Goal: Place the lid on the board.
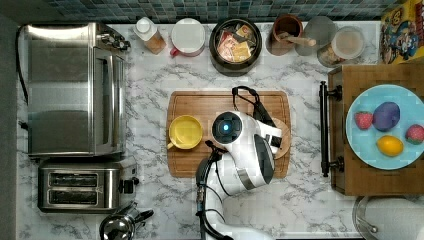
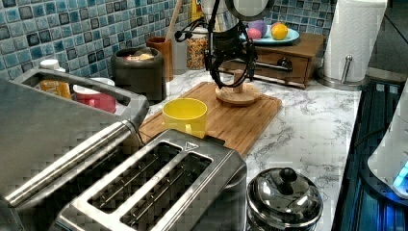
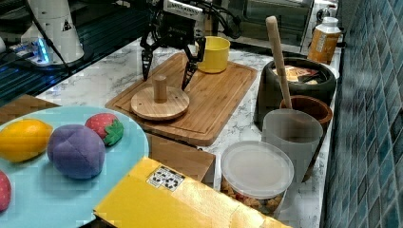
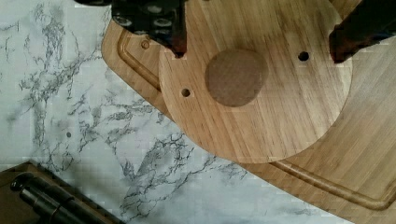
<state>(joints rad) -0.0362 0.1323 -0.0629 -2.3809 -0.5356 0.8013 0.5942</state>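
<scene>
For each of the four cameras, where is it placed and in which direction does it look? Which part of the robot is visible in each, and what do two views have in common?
Top view: overhead, looking straight down on the board; white arm over the lid.
Left view: low behind the toaster, facing across the counter; open gripper above the lid.
Right view: beside the blue plate, facing toward the toaster oven; gripper and arm base.
Wrist view: on the wrist, looking down at the lid; fingertips.
Left and right views share the yellow cup.
</scene>
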